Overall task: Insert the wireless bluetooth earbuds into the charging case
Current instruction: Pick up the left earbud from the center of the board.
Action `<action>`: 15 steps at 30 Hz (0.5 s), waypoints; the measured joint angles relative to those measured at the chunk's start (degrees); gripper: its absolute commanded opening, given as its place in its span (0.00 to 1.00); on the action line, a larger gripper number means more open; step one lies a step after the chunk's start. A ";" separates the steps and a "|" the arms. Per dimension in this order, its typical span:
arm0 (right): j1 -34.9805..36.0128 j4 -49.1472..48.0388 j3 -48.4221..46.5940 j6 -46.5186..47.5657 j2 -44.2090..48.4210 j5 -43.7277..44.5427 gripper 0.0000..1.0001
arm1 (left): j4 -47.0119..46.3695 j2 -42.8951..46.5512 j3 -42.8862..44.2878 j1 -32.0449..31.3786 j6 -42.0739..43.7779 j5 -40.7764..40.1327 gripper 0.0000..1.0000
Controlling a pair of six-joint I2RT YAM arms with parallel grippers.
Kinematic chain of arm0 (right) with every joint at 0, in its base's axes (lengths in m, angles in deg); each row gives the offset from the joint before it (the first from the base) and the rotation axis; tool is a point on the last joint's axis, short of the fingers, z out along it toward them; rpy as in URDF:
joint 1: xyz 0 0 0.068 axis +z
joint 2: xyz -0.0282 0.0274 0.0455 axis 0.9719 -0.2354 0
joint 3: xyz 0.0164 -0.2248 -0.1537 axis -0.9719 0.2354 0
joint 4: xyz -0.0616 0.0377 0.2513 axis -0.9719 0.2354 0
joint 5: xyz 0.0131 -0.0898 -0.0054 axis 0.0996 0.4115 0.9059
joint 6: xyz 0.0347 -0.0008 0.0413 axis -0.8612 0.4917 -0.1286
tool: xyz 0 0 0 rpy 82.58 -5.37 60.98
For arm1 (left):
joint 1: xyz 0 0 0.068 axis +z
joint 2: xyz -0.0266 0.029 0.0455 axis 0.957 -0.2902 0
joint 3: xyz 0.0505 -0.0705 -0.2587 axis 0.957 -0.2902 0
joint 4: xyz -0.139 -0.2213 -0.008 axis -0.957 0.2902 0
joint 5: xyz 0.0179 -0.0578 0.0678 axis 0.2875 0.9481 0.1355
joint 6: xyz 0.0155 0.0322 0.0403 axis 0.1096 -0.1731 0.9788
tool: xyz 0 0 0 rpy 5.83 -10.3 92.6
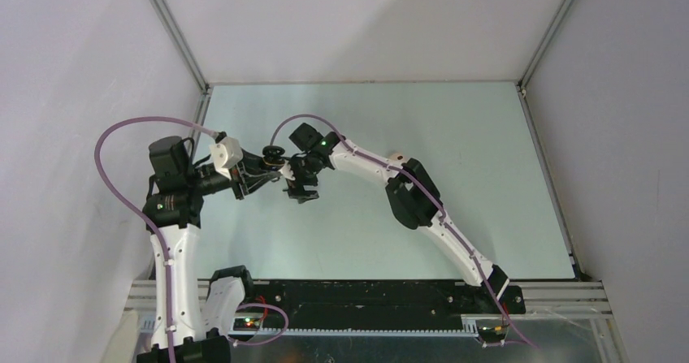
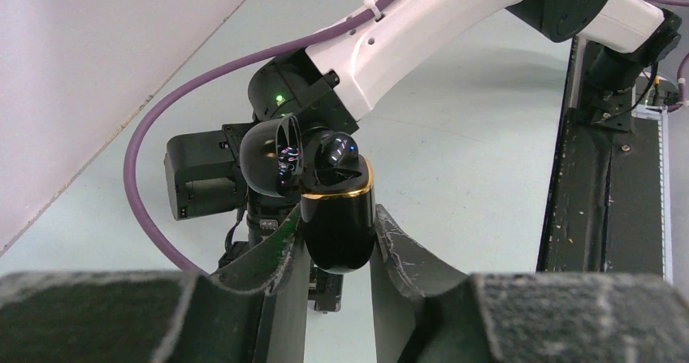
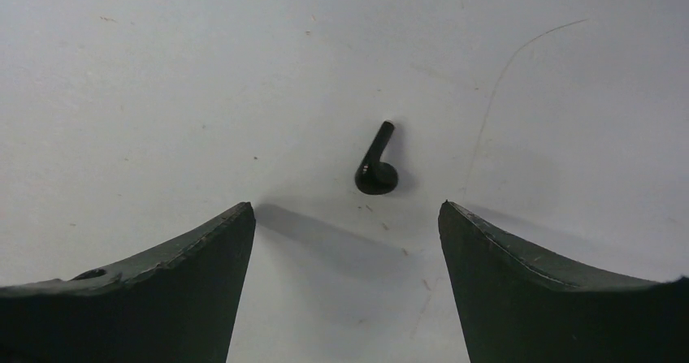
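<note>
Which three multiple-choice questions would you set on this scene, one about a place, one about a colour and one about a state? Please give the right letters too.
1. Where is the black earbud?
A. Lying on the table
B. Inside a closed box
C. Pinched between two fingers

2. What colour is the rim of the charging case?
A. Red
B. Gold
C. Blue

3. In what state is the right gripper?
A. Shut on the earbud
B. Shut on a cable
C. Open, above the earbud

Right letters:
1 A: the right wrist view shows the earbud alone on the pale surface, touching nothing else.
2 B: the left wrist view shows a shiny gold band around the black body, under the open lid.
3 C: both fingers stand wide apart, and the earbud lies free beyond them.
</note>
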 measured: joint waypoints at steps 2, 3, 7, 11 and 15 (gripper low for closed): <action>0.02 0.39 -1.20 2.12 -0.52 -0.15 0.88 | 0.04 -0.02 0.00 0.00 0.00 -0.02 0.00; 0.07 0.61 -1.92 3.26 -0.76 -0.17 0.87 | 0.07 -0.02 0.00 0.00 0.00 0.00 0.00; 0.39 2.10 -3.10 7.34 -0.94 -0.11 0.82 | 0.09 -0.04 0.00 0.00 0.02 -0.02 0.00; 0.94 3.85 -3.19 10.62 -1.03 0.28 0.79 | 0.09 -0.09 0.00 0.00 0.02 0.00 0.00; 1.75 5.11 -3.41 13.27 -1.03 0.66 0.75 | 0.11 -0.15 0.00 0.00 0.04 0.00 0.00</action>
